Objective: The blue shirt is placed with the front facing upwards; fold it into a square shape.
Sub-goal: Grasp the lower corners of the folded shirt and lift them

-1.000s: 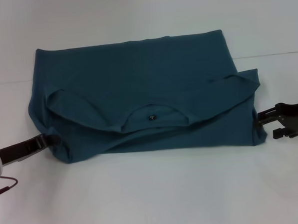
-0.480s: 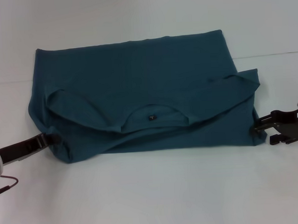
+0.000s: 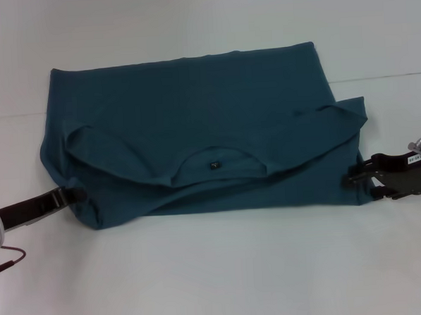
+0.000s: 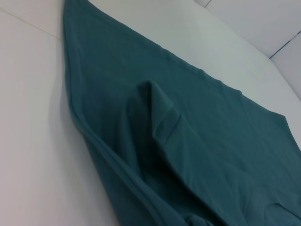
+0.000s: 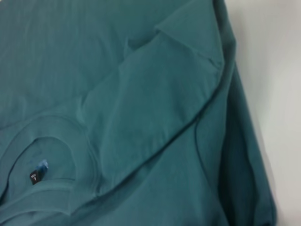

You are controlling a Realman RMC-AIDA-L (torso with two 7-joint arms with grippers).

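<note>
Blue shirt lies widthwise, left tool at nine o'clock, right tool at three; the left's grip can't be told, the right is open.

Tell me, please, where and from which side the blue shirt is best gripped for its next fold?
Probably at the two near corners of the blue shirt, coming in low from each side. Its near edge is stacked layers there, and the left gripper and right gripper already sit at them.
</note>
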